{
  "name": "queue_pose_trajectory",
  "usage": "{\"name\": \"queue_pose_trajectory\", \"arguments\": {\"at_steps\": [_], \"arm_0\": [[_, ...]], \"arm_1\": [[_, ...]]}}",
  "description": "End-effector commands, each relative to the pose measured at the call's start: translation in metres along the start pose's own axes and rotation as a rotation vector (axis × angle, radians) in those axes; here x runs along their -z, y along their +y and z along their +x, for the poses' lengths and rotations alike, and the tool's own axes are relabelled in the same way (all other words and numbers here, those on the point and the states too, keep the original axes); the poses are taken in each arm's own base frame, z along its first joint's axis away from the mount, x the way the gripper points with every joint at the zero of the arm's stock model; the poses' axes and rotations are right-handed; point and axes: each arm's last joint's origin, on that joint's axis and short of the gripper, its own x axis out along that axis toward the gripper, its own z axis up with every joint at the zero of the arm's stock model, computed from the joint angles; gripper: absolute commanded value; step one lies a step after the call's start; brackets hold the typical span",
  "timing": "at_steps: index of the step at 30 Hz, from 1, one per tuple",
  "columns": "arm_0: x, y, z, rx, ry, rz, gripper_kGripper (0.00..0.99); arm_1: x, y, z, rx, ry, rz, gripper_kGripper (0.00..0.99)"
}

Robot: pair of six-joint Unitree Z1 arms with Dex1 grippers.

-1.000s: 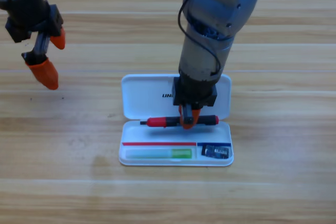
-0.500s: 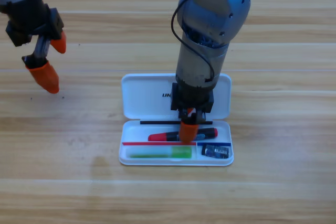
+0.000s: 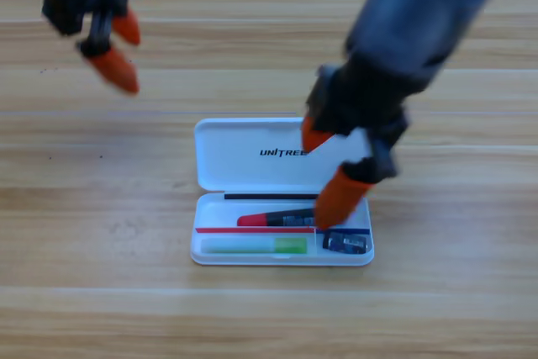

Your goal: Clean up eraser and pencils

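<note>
Red-and-black pencil (image 3: 277, 219) lying in the tray of the open white case (image 3: 212, 254), along the tray's rear long edge, long axis parallel to that edge, red end toward the tray's left short edge and black barrel toward the right. Translucent green pencil (image 3: 254, 245) lying parallel along the tray's front edge, on the left; dark eraser (image 3: 345, 243) in the small compartment at the tray's front right corner. Right gripper (image 3: 328, 167) above the case's right part, jaws spread apart and clamping nothing; its lower jaw tip overlaps the black end of the red-and-black pencil, just behind the eraser. Case lid (image 3: 235, 153) open flat behind the tray. Left gripper (image 3: 119, 48) near the wooden table's (image 3: 101, 292) far left corner, jaws apart, well clear of the case. Bare wood surrounds the case on every side.
</note>
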Motion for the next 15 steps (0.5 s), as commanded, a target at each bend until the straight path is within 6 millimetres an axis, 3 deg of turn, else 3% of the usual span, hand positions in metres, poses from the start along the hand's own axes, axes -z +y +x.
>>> {"name": "queue_pose_trajectory", "arguments": {"at_steps": [1,4,7,9,15], "arm_0": [[0.016,0.053,0.038,0.036,-0.025,-0.078,0.621],[0.018,0.074,0.056,0.061,-0.075,-0.077,0.403],[0.018,0.089,0.076,0.099,-0.128,-0.065,0.040],[0.017,0.095,0.089,0.129,-0.155,-0.069,0.000],[0.017,0.101,0.129,0.240,-0.215,-0.132,0.000]], "arm_1": [[0.025,0.065,-0.075,0.033,-0.189,-0.028,0.948],[0.046,0.085,-0.093,0.063,-0.275,-0.014,0.973],[0.065,0.102,-0.104,0.082,-0.322,-0.010,0.982],[0.071,0.108,-0.106,0.090,-0.332,-0.004,0.985],[0.078,0.092,-0.101,0.052,-0.363,0.087,0.986]]}}
